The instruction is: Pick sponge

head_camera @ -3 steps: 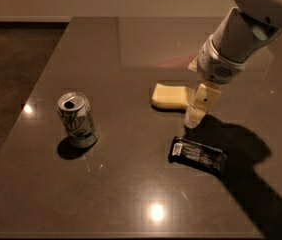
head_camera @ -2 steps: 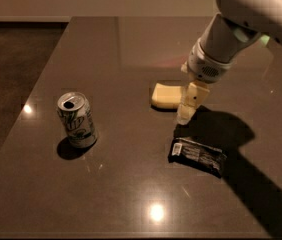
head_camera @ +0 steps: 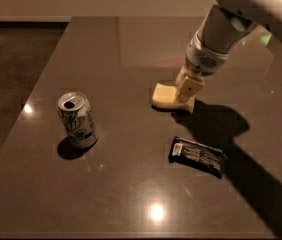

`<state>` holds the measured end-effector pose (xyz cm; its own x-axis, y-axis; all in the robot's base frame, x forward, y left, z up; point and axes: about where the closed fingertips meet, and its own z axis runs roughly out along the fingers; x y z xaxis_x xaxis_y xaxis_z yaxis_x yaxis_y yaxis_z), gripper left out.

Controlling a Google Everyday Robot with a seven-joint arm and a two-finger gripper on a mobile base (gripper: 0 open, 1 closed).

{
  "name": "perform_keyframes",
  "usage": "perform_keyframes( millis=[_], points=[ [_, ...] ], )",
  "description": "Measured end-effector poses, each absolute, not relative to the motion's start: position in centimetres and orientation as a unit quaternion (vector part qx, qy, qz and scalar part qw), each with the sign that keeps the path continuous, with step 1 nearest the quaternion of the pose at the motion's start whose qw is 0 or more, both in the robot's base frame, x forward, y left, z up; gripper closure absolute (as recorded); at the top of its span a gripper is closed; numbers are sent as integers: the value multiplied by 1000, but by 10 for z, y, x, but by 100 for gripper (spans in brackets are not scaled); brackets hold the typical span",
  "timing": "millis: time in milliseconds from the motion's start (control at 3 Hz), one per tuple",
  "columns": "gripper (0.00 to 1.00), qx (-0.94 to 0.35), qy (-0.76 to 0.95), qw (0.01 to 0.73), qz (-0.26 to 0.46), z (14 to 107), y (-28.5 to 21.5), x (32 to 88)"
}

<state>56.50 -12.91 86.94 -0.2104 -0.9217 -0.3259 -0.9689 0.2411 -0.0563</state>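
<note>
The pale yellow sponge (head_camera: 163,95) lies flat on the dark table (head_camera: 121,49), right of the middle. My gripper (head_camera: 187,90) comes down from the upper right on the white arm and sits low over the sponge's right end, covering that end. The sponge's left part shows and rests on the table.
An open green and white soda can (head_camera: 77,120) stands upright at the left. A black candy-bar wrapper (head_camera: 197,156) lies in front of the sponge, to the right. The arm's shadow falls across the table's right side. The table's left edge drops to a dark floor.
The gripper has moved left and down, from beside the sponge's right edge to over its right end. The sponge, can and wrapper have not moved.
</note>
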Motion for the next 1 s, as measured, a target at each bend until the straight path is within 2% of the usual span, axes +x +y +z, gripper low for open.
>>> perform_keyframes(
  millis=[667,1000],
  points=[
    [92,-619,766,152,79,917,-123,576],
    [100,-629,756,161,76,945,-114,578]
  ],
)
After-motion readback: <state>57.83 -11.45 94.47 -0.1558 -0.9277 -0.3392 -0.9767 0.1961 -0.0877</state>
